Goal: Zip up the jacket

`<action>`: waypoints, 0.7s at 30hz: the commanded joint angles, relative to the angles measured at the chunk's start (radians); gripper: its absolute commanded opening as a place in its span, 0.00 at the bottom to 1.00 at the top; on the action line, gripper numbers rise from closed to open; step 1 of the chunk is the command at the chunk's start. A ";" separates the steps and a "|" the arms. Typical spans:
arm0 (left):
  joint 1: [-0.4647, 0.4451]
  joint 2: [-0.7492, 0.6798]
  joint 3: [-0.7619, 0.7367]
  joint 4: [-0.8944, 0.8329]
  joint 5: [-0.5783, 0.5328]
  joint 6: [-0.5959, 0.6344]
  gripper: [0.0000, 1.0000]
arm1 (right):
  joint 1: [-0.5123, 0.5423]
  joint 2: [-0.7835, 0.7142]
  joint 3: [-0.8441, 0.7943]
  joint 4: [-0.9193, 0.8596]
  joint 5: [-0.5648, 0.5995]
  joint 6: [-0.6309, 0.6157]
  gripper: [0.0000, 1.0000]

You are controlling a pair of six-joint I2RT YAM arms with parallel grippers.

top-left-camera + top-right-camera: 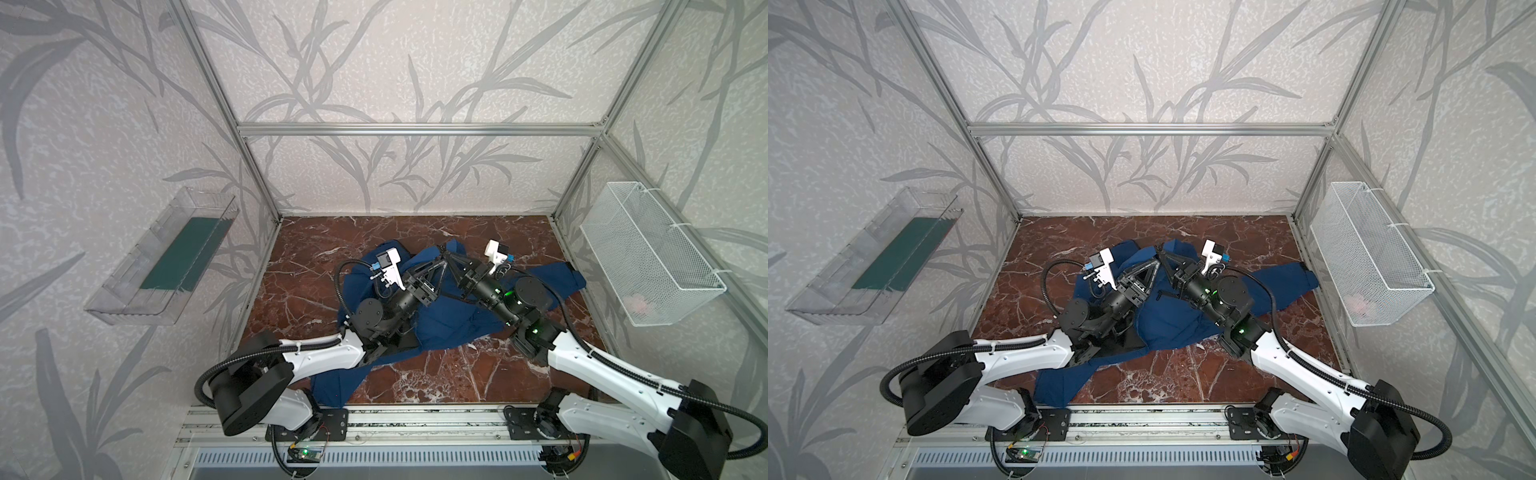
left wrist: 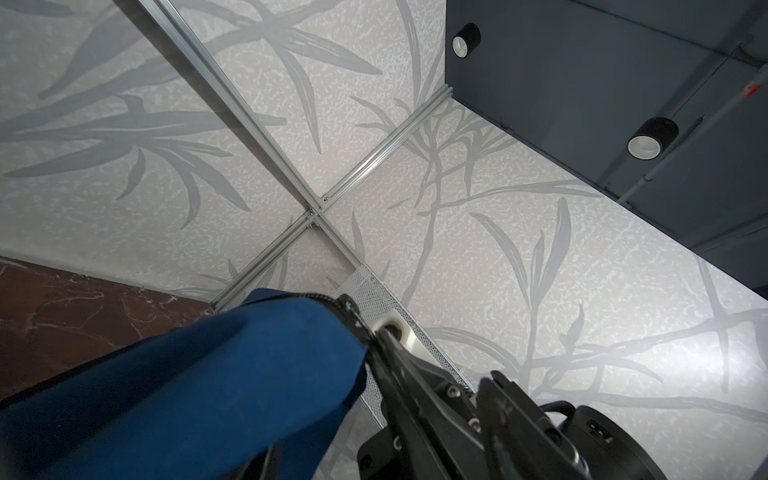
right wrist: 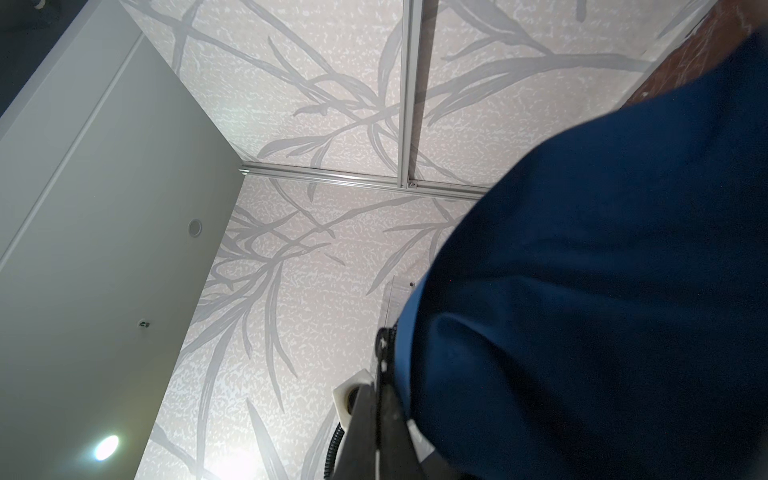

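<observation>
I'd call it nearly done: the jacket (image 1: 453,328) sprawls mid marble tabletop (image 1: 415,386), my right gripper (image 1: 451,258) pinches its zipper (image 2: 332,309) edge at the garment's twelve o'clock, the left gripper (image 1: 441,259) alongside I can't read, and full closure stays hidden.

Navy-blue jacket (image 1: 449,324), rumpled across the middle of the marble tabletop (image 1: 415,232); one sleeve flung right, another trailing near-left; far middle edge raised in a peak, dark zipper (image 2: 353,320) along it.
</observation>
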 commanded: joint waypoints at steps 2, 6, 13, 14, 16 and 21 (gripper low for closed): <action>-0.001 0.013 0.010 0.090 -0.103 -0.136 0.77 | 0.006 -0.031 -0.008 0.047 0.018 -0.023 0.00; -0.002 0.003 0.012 0.089 -0.175 -0.159 0.77 | 0.008 -0.036 -0.008 0.042 0.015 -0.033 0.00; -0.002 0.022 0.021 0.090 -0.206 -0.182 0.47 | 0.014 -0.033 -0.012 0.060 0.018 -0.035 0.00; -0.002 0.026 0.023 0.089 -0.207 -0.186 0.42 | 0.015 -0.033 -0.014 0.061 0.019 -0.034 0.00; -0.002 0.032 0.025 0.089 -0.213 -0.192 0.31 | 0.015 -0.037 -0.014 0.059 0.019 -0.037 0.00; -0.002 0.044 0.041 0.089 -0.209 -0.207 0.35 | 0.017 -0.048 -0.018 0.052 0.023 -0.044 0.00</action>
